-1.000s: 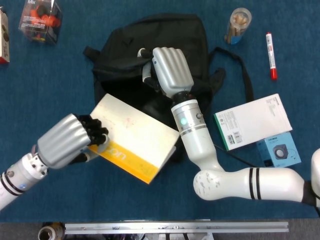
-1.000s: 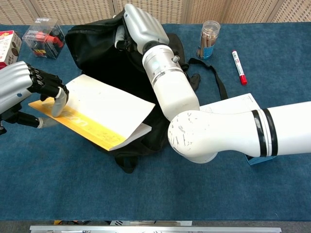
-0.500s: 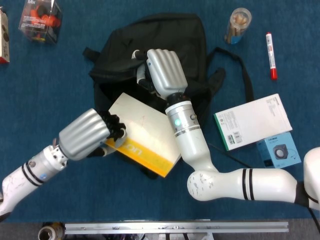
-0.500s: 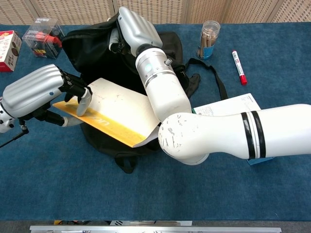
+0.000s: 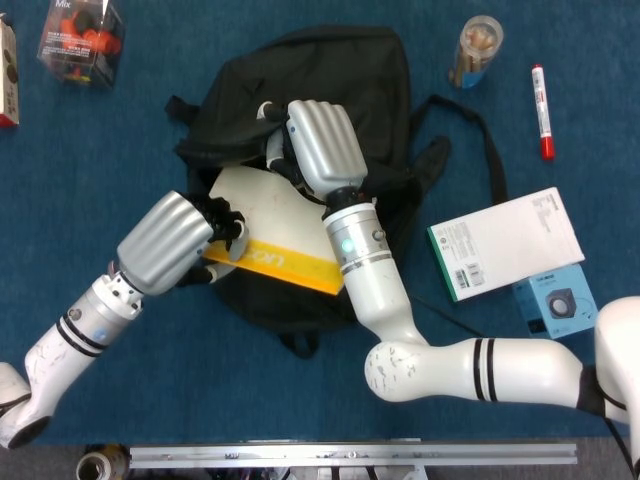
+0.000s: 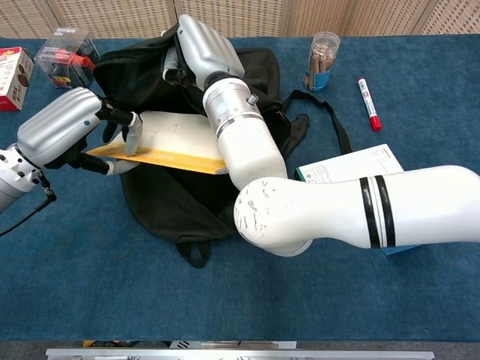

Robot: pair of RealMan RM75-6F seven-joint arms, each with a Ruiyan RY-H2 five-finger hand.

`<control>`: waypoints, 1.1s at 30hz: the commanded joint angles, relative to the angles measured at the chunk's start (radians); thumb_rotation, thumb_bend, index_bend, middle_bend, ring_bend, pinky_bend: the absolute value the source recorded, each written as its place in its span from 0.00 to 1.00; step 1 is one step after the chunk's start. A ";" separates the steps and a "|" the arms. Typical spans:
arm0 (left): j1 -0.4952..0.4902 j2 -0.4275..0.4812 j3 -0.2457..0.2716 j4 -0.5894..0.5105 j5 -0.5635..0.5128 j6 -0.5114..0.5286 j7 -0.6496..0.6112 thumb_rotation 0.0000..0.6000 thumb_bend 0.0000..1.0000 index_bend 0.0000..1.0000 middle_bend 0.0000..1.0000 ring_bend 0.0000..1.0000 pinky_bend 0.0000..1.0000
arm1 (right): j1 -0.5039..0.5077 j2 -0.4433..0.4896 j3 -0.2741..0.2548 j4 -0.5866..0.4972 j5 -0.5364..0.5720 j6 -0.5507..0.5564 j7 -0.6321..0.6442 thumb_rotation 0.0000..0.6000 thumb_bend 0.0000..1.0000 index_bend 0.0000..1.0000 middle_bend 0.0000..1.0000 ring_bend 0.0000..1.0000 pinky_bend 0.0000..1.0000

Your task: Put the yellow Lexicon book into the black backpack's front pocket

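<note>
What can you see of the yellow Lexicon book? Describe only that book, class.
The yellow Lexicon book is a thin, flat paperback with a pale cream cover and a yellow band bearing faint lettering. It lies tilted over the black backpack. The left hand grips its left end; the right hand holds the pocket fabric at its far edge.

matt black cloth backpack (image 5: 370, 80); smooth, perhaps glossy yellow book (image 5: 275, 262); silvery hard-shelled hands.

- My left hand (image 5: 172, 240) grips the yellow Lexicon book (image 5: 268, 230) by its left edge, over the black backpack (image 5: 330, 120).
- My right hand (image 5: 318, 148) holds backpack fabric just above the book.
</note>
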 commanded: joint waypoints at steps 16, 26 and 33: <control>0.037 -0.067 -0.020 -0.011 -0.067 -0.015 0.208 1.00 0.28 0.65 0.64 0.55 0.69 | 0.010 -0.028 0.029 0.020 -0.026 0.017 0.044 1.00 0.92 0.75 0.56 0.53 0.66; 0.048 -0.096 -0.042 -0.045 -0.123 -0.055 0.353 1.00 0.28 0.65 0.64 0.55 0.69 | 0.011 -0.031 0.045 0.023 -0.023 0.021 0.052 1.00 0.92 0.74 0.56 0.52 0.66; 0.051 -0.128 -0.034 -0.030 -0.103 -0.052 0.436 1.00 0.28 0.64 0.64 0.55 0.69 | 0.018 -0.044 0.051 0.042 -0.028 0.024 0.062 1.00 0.92 0.74 0.56 0.52 0.66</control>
